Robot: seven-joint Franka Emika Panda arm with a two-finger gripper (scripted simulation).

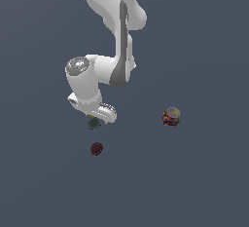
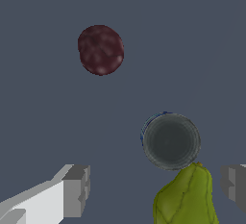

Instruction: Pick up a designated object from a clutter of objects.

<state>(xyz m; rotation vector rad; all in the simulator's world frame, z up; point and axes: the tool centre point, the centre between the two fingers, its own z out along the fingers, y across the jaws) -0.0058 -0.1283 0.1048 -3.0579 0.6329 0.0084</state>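
Muted colours on a slate ground

The surface [image 1: 204, 46] is a flat dark blue-grey. The short can [image 2: 171, 141] has a dark grey top with a thin blue edge. The pear-shaped lump [image 2: 185, 199] is yellow-green with darker olive creases. The bumpy ball [image 2: 101, 50] is dark red, mottled with paler pink flecks. The taller can [image 1: 170, 117] is banded in red, blue and yellow under a pale lid. The hand [image 2: 153, 189] has grey fingers on a white body.
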